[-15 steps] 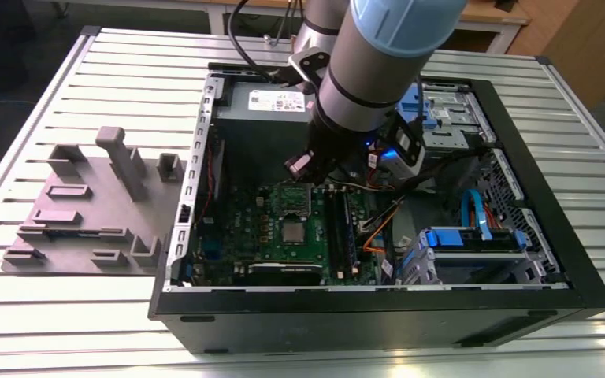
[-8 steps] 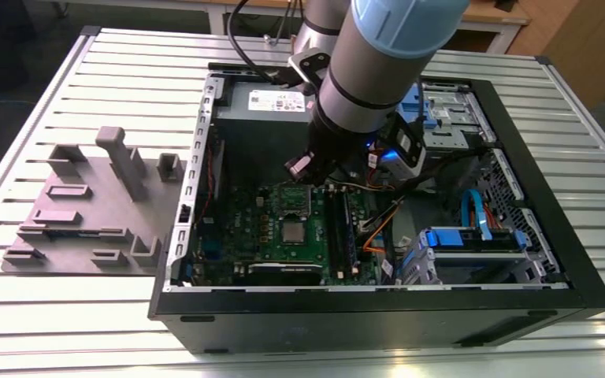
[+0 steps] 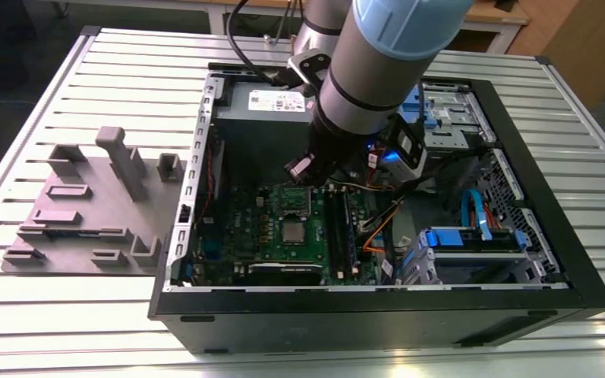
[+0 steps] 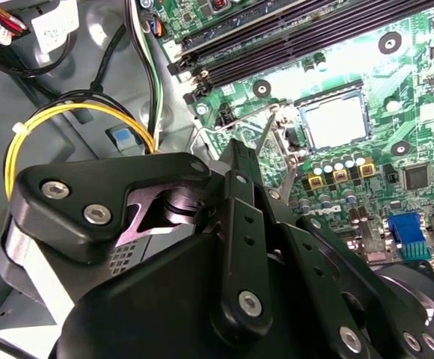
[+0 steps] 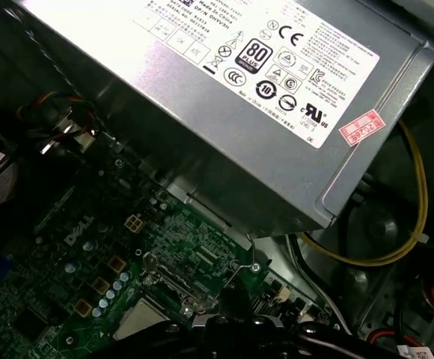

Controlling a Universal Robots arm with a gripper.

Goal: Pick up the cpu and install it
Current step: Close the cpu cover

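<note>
Cpu lies flat in the socket on the motherboard, silvery top up, level with the socket frame; in the exterior view it is the pale square near the board's middle.

The case lies open on a slatted table, with a grey holder beside it on the exterior view's left. Inside the case, the power supply fills the far end and the motherboard covers the floor below it. The arm reaches down into the case between the two.

As I judge it, the cpu is light and stiff, but fragile. Its smooth metal top gives little purchase, and its underside contacts would not bear scraping or a tilted drop. The safe hold is by two opposite edges of the rim, kept level, with light pressure only.

The gripper hangs low over the board, near the socket but off to one side of it, well clear of the cpu. Its tip stands just beside the thin wire lever, which is raised at a slant from the socket's edge. Whether it touches the lever I cannot tell. The gripper is pressed together. Nothing shows in its hold.
</note>
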